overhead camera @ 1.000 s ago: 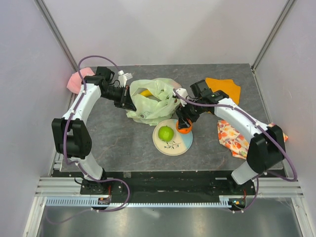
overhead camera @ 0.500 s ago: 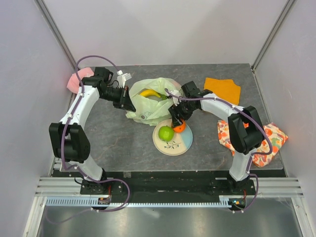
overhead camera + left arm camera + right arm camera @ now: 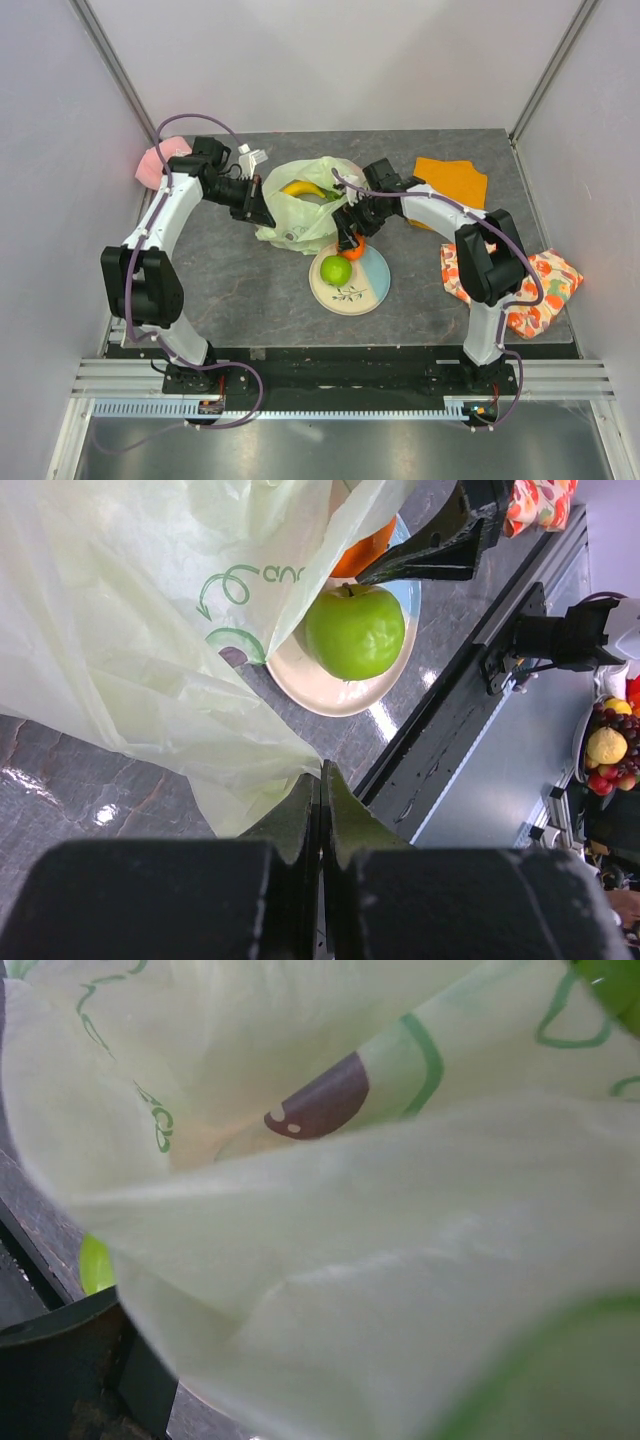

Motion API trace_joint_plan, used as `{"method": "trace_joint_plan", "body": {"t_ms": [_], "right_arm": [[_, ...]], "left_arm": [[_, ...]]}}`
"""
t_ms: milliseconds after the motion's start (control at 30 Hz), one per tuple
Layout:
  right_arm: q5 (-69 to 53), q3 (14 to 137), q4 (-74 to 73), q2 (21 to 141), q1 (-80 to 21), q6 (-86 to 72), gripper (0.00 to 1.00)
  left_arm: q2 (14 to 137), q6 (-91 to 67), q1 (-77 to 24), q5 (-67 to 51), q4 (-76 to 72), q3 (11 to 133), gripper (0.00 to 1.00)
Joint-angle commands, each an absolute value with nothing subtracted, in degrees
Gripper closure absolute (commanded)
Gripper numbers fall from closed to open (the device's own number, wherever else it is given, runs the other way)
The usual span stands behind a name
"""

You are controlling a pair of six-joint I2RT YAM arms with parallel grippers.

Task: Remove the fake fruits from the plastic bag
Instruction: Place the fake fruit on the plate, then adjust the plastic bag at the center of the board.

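The pale yellow-green plastic bag point(image 3: 300, 215) lies at mid-table with a yellow banana point(image 3: 305, 189) showing in its mouth. My left gripper point(image 3: 262, 210) is shut on the bag's left edge; in the left wrist view its jaws point(image 3: 321, 780) pinch the film point(image 3: 150, 610). A green apple point(image 3: 336, 269) point(image 3: 355, 630) sits on the round plate point(image 3: 365, 292) point(image 3: 310, 680). An orange point(image 3: 357, 251) point(image 3: 375, 540) rests at the plate's far rim against the bag. My right gripper point(image 3: 348, 238) hovers open just over the orange. Bag film point(image 3: 350, 1210) fills the right wrist view and hides one of its fingers.
A pink cap point(image 3: 155, 163) lies at the far left corner. An orange cloth point(image 3: 452, 180) is at the back right, and a fruit-patterned cloth point(image 3: 510, 290) at the right edge under the right arm's elbow. Cage posts and walls enclose the table.
My right gripper carried the orange from the plate's right side to its far rim by the bag, and its jaws have widened. The left gripper has kept its hold on the bag.
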State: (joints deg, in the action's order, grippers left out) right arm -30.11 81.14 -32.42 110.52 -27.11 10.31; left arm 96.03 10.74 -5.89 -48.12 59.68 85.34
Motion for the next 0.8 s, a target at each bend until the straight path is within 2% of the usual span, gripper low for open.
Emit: {"method": "trace_joint_plan", "body": {"t_ms": [0,200,333,433,467,567,767], "right_arm": [[-30.06,88.4,-40.03,104.42,-24.79,11.59,0.02],[-31.46,108.52,-52.28,101.51,-22.5,18.98,0.02],[-36.21,113.21,-46.17,103.7,-22.85,13.73,0.02],[-36.47,113.81,-38.24,107.74,-24.6,9.41,0.14],[-36.3,114.69,-36.93,110.8,-26.09,9.4,0.23],[-35.95,118.73,-35.51,117.05,-29.34,8.79,0.34],[-29.56,125.85,-33.66,129.19,-32.26,3.17,0.44]], "left_arm": [[96.85,10.37,-6.24,-49.66,59.24,87.63,0.98],[97.38,10.11,-6.5,-50.71,59.15,88.33,0.98],[96.86,9.93,-6.94,-51.24,59.24,87.54,0.98],[96.16,9.84,-7.03,-51.5,59.24,86.92,0.98],[95.89,9.93,-7.03,-51.94,59.24,87.01,0.98],[95.1,10.02,-7.03,-52.38,59.24,87.1,0.98],[93.52,10.28,-7.12,-52.3,59.5,86.4,0.98]]}}
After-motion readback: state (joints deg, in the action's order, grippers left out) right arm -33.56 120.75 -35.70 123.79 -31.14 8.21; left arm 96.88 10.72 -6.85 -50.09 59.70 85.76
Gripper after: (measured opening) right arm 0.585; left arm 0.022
